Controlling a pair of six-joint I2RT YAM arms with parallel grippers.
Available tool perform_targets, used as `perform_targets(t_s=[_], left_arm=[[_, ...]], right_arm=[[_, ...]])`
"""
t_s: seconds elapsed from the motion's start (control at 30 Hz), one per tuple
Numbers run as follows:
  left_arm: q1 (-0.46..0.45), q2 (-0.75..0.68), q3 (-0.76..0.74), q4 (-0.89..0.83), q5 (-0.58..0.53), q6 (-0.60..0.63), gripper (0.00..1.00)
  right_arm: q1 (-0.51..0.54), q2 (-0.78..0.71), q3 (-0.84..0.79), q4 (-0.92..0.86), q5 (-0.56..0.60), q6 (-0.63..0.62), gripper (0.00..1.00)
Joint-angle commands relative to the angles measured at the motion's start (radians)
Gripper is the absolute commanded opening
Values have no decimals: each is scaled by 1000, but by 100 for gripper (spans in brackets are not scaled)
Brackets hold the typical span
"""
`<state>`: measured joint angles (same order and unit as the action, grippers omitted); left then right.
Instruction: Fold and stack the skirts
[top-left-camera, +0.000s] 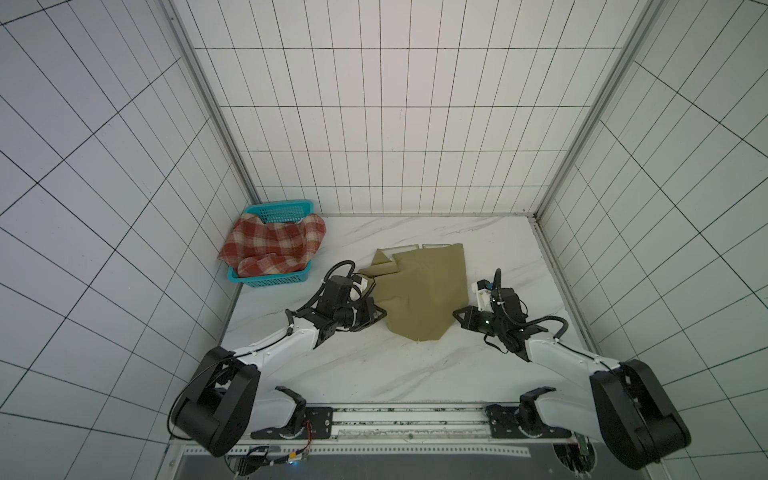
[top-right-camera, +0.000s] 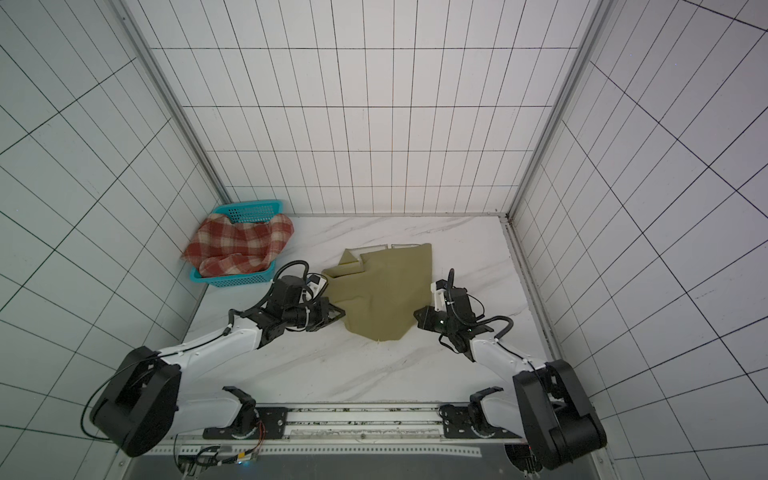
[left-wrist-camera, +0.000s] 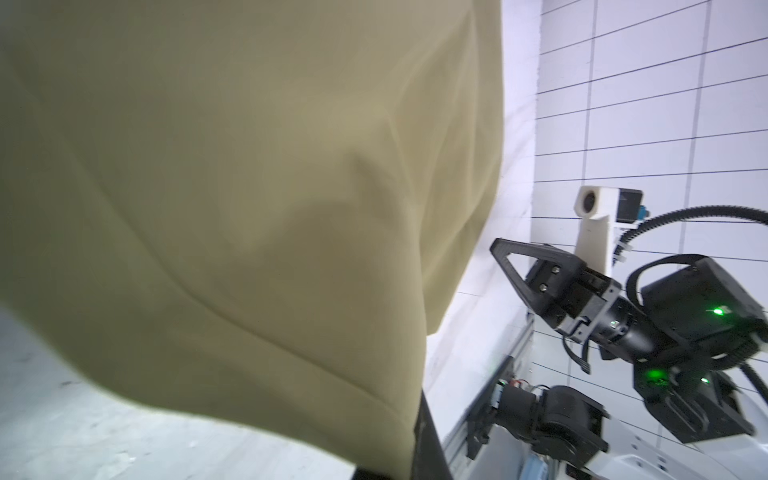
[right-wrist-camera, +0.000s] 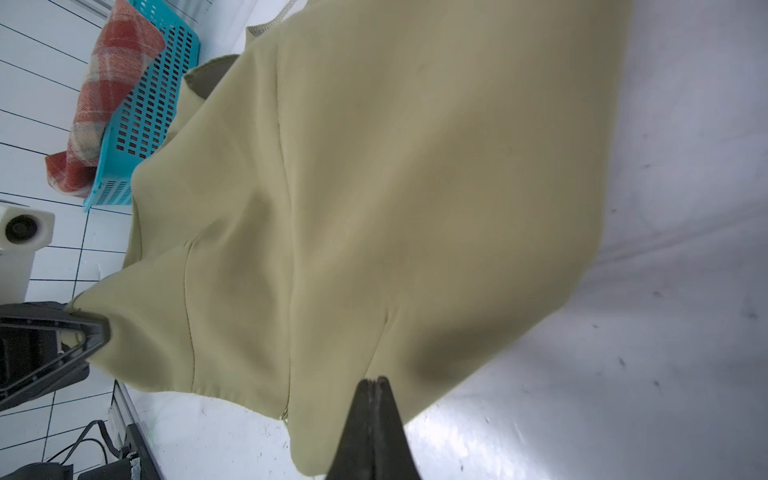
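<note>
Both arms reach in low from the near corners, forearms angled inward, wrists close over the desk (top-left-camera: 332, 374). Fingers of left gripper (top-left-camera: 380, 314) are pinched on the near-left corner of the olive-khaki skirt (top-left-camera: 419, 291), which lies mid-desk. Fingers (right-wrist-camera: 365, 419) of right gripper (top-left-camera: 456, 313) are closed beside its near-right edge. Plaid skirt (top-left-camera: 270, 245) is heaped in teal basket (top-left-camera: 270, 283), far-left corner

White tiled walls (top-left-camera: 374, 124) with dark grid lines stood on three sides, metal posts (top-left-camera: 218, 124) at the corners, around a white marbled surface (top-left-camera: 374, 365), evenly lit.
</note>
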<state>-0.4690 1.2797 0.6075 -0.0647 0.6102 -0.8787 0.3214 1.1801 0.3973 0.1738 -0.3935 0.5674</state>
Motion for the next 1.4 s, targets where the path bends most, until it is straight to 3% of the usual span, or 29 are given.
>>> perform_targets(t_s=[0.0,0.13,0.23,0.4,0.73,1.1,1.37], left_arm=[[-3,-21,60,51,102,-103,0],[-2,8,110,169,139,-204,0],[0,66,129,295,147,-290,0],[-2,165,113,559,161,-475,0],[-3,242,136,808,87,-699,0],[-6,315,229,923,66,-794,0],[-13,328,248,939,53,-818,0]], right_arm=[[6,-37,139,-115,47,-30,0],[8,8,198,-144,38,-47,0],[10,35,175,-133,23,-37,36],[50,-29,105,-158,30,-38,62],[219,-144,7,-188,151,-38,68],[374,9,84,-153,421,-107,68],[422,73,92,-98,528,-16,68]])
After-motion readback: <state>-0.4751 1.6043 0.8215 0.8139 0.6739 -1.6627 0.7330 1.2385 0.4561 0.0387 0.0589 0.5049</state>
